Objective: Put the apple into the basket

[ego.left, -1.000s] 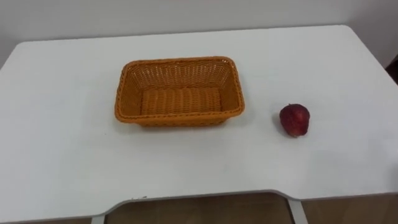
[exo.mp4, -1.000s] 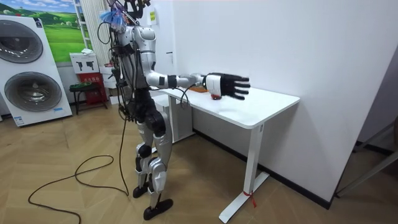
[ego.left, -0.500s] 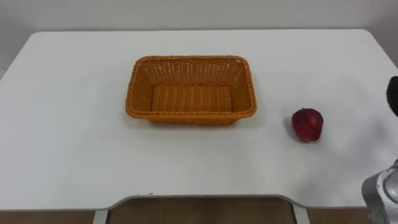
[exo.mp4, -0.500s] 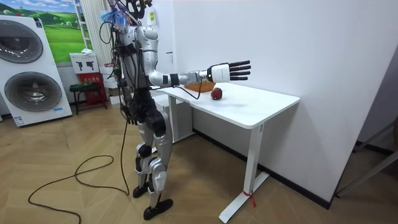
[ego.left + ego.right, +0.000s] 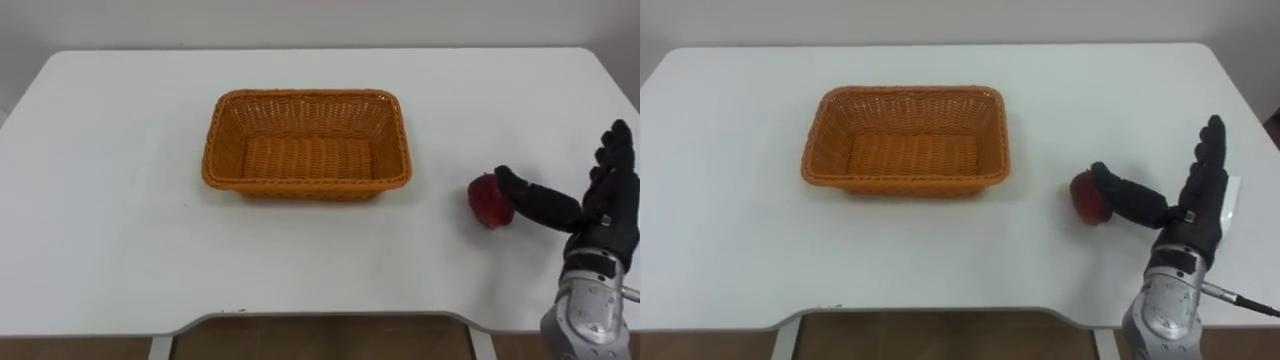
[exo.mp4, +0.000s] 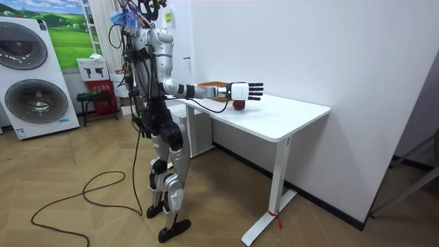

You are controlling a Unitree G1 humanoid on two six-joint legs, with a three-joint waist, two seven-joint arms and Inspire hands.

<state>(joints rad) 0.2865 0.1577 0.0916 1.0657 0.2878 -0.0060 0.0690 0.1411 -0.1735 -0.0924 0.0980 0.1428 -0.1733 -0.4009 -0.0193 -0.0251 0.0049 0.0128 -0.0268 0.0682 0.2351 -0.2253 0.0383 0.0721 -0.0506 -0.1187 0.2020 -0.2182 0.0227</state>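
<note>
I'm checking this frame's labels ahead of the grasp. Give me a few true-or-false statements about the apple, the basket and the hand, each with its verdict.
1. The basket holds nothing. True.
2. The apple lies inside the basket. False: it sits on the table, to the right of the basket and apart from it.
3. The right hand is open, with its fingers straight. True.
4. The right hand hovers over the basket. False: it is at the table's right side next to the apple, and its thumb reaches across the apple's right edge.
</note>
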